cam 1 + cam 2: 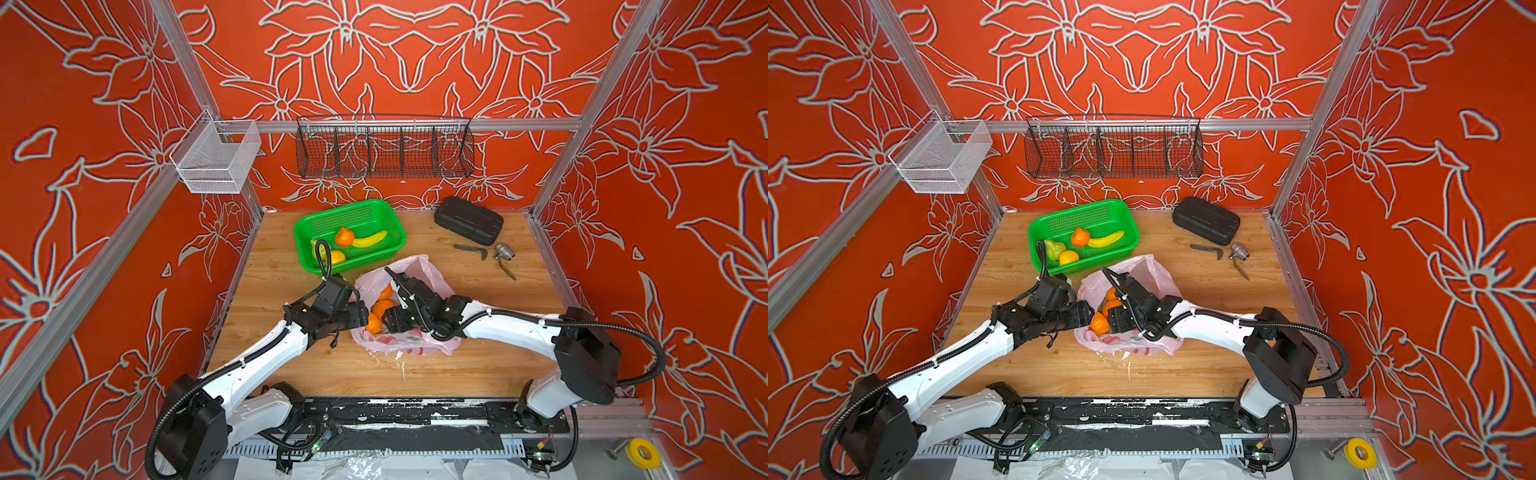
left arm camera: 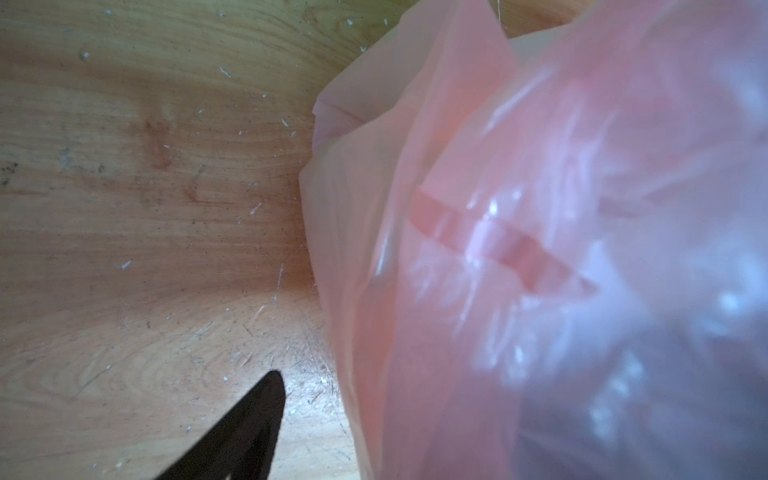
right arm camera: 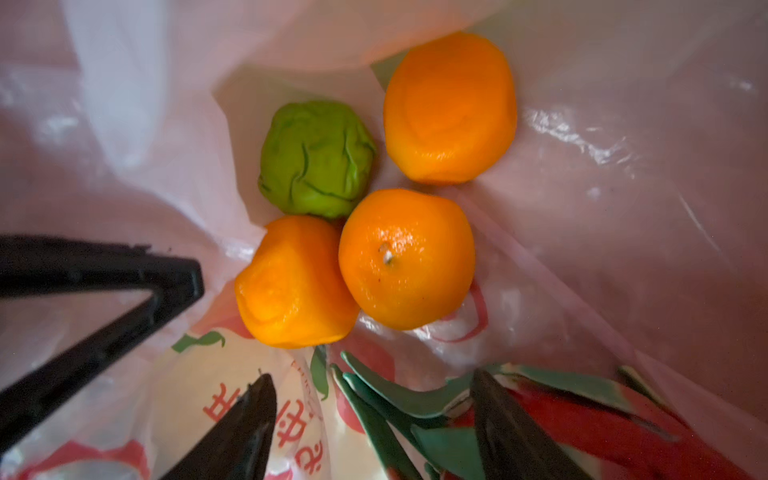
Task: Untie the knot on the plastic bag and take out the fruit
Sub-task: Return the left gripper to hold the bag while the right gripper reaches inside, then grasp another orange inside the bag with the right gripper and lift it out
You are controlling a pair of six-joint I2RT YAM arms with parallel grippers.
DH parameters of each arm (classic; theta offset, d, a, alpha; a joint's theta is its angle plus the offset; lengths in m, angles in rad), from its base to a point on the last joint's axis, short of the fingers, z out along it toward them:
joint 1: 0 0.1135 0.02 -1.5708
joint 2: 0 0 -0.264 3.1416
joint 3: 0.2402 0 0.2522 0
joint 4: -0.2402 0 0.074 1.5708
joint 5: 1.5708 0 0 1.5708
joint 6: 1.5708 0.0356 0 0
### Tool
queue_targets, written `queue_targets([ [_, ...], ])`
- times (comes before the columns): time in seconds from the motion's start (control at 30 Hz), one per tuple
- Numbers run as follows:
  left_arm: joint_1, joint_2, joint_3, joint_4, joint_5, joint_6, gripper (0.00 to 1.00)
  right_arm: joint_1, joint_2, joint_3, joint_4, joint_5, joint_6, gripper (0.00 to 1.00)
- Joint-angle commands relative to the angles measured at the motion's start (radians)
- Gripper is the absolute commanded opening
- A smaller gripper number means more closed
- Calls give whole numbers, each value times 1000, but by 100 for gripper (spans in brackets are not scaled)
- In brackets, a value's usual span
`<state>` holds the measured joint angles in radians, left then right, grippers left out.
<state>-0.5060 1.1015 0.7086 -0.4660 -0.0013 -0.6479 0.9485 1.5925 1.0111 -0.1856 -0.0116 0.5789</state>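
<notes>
My right claw [image 3: 372, 376] is down inside the plastic bag [image 1: 415, 270], whose mouth gapes wide. Its fingers [image 3: 249, 428] stand well apart with nothing clamped between them that I can see. The leafy end of the dragon fruit [image 3: 590, 424] lies between and under them, but I cannot tell whether either finger touches it. Just ahead of them sit three oranges [image 3: 405, 257] bunched together, with a knobbly green fruit [image 3: 318, 160] tucked against them on the far side.

My left claw [image 1: 362, 316] faces the right one across the bag's mouth, with the oranges between the two. It is spread wide too. One finger [image 2: 249, 424] hangs outside the bag over the bare table [image 2: 124, 208]. Pink film covers the rest of that claw's view, so I cannot say whether it pinches the plastic. Beyond the left claw stands the green basket [image 1: 340, 216], with a banana [image 1: 369, 240] and a yellow fruit [image 1: 337, 257] in it.
</notes>
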Motion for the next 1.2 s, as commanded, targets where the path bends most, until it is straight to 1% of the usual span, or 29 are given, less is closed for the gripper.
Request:
queue_targets([
  [0.0,-9,-23,-10,-29,5,-8,81,-1,46,44,13,69,-29,77],
  [0.1,-9,-33,-32,-27,17,-20,81,-1,78,71,26,92,-59,78],
  [0.23,-9,-54,-69,-9,33,-43,81,-1,115,80,51,174,-91,79],
  [0.3,-14,-62,-87,4,43,-57,81,-1,134,75,76,180,-107,81],
  [0.33,-18,-65,-98,13,47,-66,33,-1,146,75,89,173,-114,83],
  [0.37,-21,-67,-105,19,49,-73,26,0,159,76,98,164,-119,84],
  [0.47,-35,-69,-128,31,46,-92,25,-1,199,88,102,145,-118,84],
  [0.53,-49,-69,-144,42,46,-103,25,0,221,89,104,148,-105,82],
  [0.7,-84,-66,-159,45,22,-118,25,-1,231,80,106,158,-104,72],
  [0.83,-103,-68,-168,46,2,-129,26,-1,236,81,94,173,-119,61],
  [0.9,-110,-68,-174,48,-6,-134,27,-1,236,81,94,176,-123,58],
  [0.93,-112,-68,-175,50,-8,-134,28,-1,236,81,95,167,-127,60],
  [1.0,-117,-66,-173,52,-15,-134,28,-1,248,99,91,124,-146,72],
  [1.03,-118,-65,-173,52,-18,-133,28,-1,260,113,75,117,-147,75],
  [1.07,-121,-62,-170,52,-20,-132,29,-1,276,133,57,114,-146,76],
  [1.17,-124,-55,-163,49,-26,-128,29,0,311,158,26,131,-134,75],
])
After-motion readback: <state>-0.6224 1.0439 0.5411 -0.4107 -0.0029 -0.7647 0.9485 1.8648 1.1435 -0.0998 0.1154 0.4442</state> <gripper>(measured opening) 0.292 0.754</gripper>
